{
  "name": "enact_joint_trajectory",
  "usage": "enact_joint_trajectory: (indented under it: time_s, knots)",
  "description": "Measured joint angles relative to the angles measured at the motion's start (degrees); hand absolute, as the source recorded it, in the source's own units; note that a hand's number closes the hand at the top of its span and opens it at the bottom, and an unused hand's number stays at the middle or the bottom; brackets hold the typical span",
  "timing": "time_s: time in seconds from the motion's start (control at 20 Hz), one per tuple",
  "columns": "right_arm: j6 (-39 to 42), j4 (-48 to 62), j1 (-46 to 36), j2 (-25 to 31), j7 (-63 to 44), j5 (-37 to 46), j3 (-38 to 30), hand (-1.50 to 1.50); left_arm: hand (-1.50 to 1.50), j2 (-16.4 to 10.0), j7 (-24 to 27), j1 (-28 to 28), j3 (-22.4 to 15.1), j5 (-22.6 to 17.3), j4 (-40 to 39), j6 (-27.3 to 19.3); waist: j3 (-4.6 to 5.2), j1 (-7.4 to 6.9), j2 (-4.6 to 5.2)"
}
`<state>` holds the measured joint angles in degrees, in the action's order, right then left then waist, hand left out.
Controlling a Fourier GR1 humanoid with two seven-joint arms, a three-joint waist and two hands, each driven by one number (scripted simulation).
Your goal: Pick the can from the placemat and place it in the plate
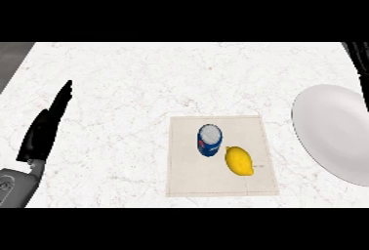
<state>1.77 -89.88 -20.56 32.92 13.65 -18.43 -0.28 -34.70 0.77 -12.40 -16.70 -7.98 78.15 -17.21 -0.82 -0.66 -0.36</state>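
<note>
Blue can point(209, 140) stands upright on placemat point(216, 180); left hand point(45, 128) fingers point(63, 97) straight, together.

White marble counter point(130, 73), faint grey veining. Directly on it: one pale square placemat point(187, 180), near the middle towards the front; one white plate point(331, 132), at the right edge, apart from the placemat.

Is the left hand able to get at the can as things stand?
Probably yes: nothing stands between the left hand and the can; the lemon lies at the can's right side.
</note>
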Motion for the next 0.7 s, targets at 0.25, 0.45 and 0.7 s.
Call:
enact_joint_trajectory:
  time_s: [0.25, 0.45, 0.7]
  knots:
    - [11.5, 2.8, -4.3, -3.7, -1.7, -3.6, 9.6, 1.5, 0.0, 3.5, -1.0, -1.5, -0.1, -2.6, 0.5, 1.2, 0.62, -3.76, 1.41]
    - [16.3, 3.8, -10.0, -2.4, 1.7, 3.2, 14.9, -1.5, 0.0, 7.2, -2.8, -2.2, -0.5, -5.9, 0.6, 2.3, 0.99, -5.62, 1.66]
    - [24.8, 17.2, -10.4, -8.0, 10.0, 0.6, 17.5, -1.5, 0.0, 8.9, -5.0, -3.0, 0.9, -9.4, -0.2, 3.8, 0.71, -5.02, 2.28]
